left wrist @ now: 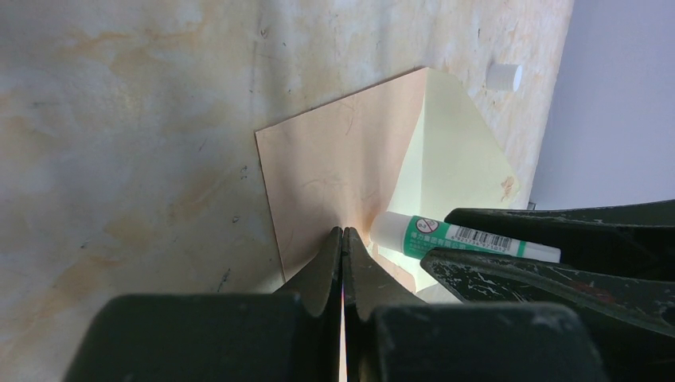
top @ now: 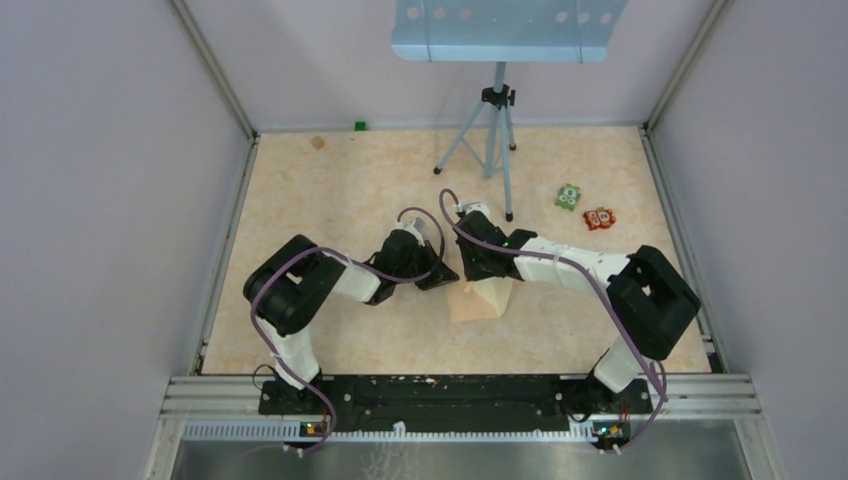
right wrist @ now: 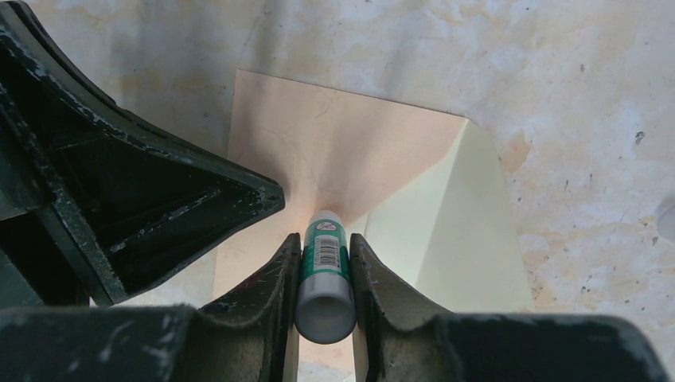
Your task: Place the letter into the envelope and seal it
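The left gripper (left wrist: 343,233) hides part of the envelope.

Envelope (right wrist: 318,151) pinkish-tan, lying flat; pale cream creased sheet (right wrist: 470,239) juts from one edge, letter or flap unclear.

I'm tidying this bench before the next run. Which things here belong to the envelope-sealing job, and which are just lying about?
Job in hand:
envelope
pale cream paper at its edge
glue stick, gripped by the right gripper
left gripper, shut, tips at the envelope

Lying about:
tripod
green toy
red toy
small green block
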Available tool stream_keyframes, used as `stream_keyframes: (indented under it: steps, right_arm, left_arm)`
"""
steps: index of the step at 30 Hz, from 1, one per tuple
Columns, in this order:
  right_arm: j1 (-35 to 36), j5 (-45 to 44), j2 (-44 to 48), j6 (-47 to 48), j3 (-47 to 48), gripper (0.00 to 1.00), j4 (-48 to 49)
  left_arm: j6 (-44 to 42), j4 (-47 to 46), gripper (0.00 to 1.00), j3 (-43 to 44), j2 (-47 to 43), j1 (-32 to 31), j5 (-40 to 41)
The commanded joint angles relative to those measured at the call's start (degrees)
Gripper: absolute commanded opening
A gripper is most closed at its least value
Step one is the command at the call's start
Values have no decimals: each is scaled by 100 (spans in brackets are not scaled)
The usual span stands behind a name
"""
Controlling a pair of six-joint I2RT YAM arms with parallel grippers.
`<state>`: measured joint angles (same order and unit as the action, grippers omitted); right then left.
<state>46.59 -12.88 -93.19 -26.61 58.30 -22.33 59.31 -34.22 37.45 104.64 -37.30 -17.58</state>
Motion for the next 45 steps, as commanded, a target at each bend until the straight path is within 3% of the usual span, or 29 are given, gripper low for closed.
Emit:
stream_keyframes:
  steps: [1, 45]
  right_arm:
    - [-41, -131, -140, 83, 265, 0, 134]
    - [516, 224, -212, 83, 74, 0, -248]
  left_arm:
    - [-129, 416, 0, -6, 7, 7, 393]
    - [487, 582, 0, -115, 239, 12, 680]
